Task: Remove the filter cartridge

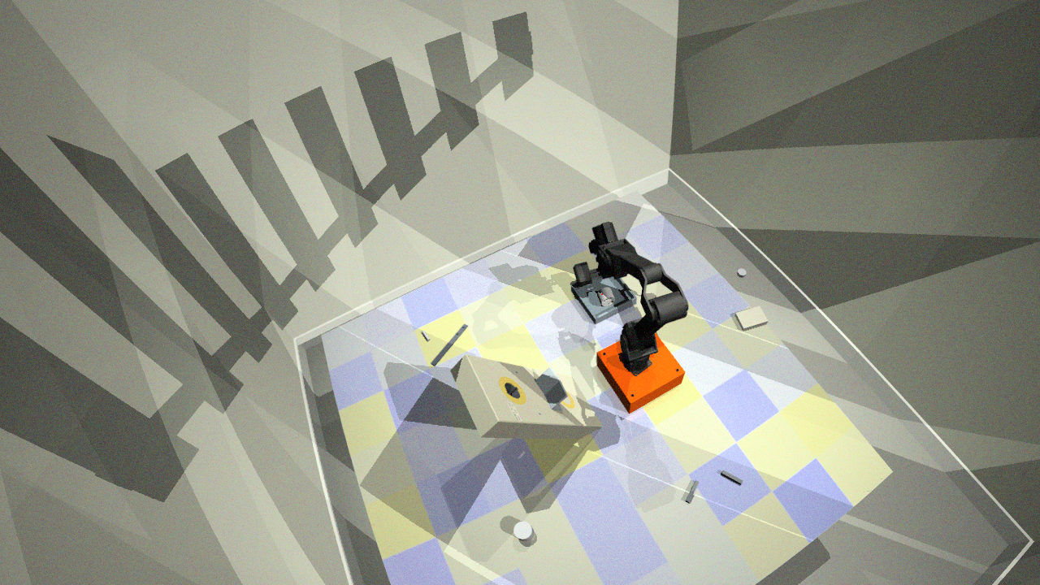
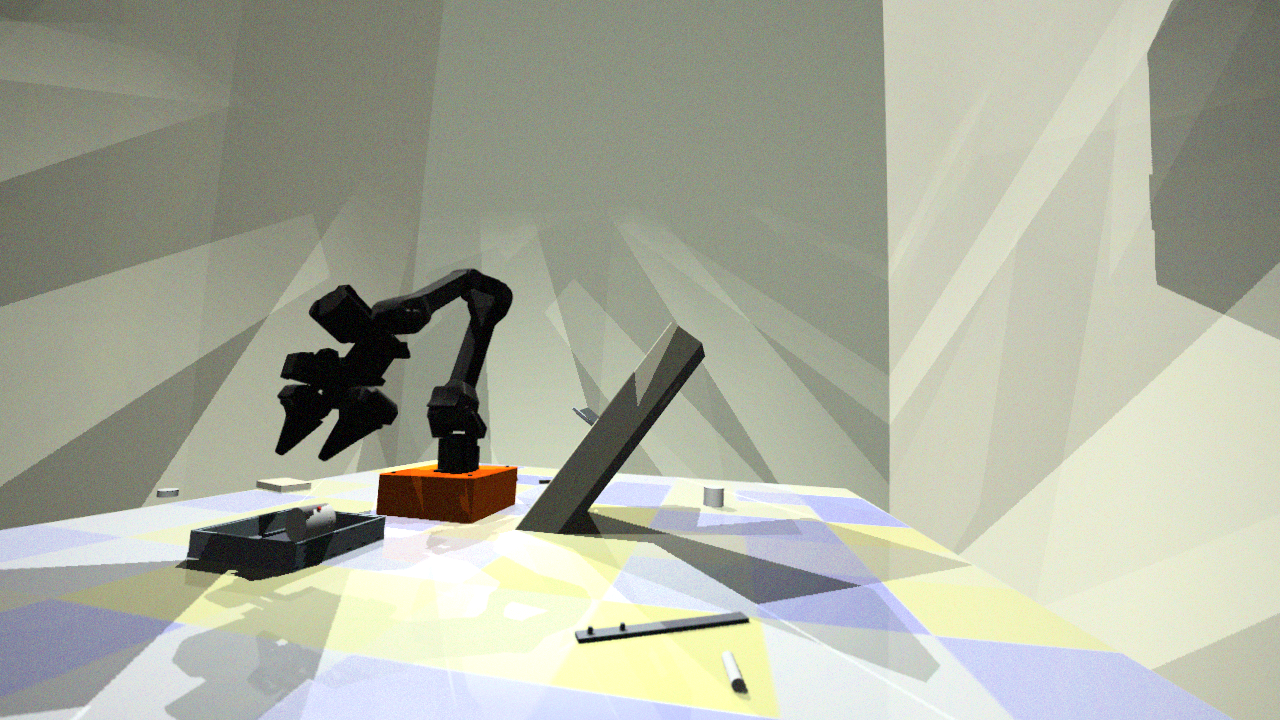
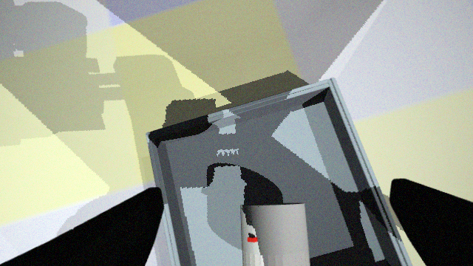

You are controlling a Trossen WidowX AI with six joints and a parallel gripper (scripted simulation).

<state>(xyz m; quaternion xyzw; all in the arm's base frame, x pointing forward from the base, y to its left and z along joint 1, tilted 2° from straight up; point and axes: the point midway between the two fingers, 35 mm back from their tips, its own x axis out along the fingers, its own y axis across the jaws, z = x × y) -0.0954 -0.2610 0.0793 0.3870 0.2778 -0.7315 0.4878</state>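
1. Out of the panel: done; the cartridge [image 1: 604, 296] [image 2: 313, 522] [image 3: 281, 229] lies on its side within the walls of the tray [image 1: 614, 313] [image 2: 241, 550] [image 3: 358, 144], towards the desk's upper corner and near its upper-left edge, as the top view has it

2. The service panel [image 1: 534, 416] [image 2: 617, 429] leans nearer the desk's left corner; I cannot tell which opening held the cartridge

3. Release: done; the gripper [image 1: 602, 285] [image 2: 301, 454] [image 3: 272, 193] is spread wide with nothing between its fingers, hanging above the tray and apart from it

4. Left, I judge: little or nothing beyond keeping clear; the cartridge looks settled, though one instant cannot prove it has stopped rolling
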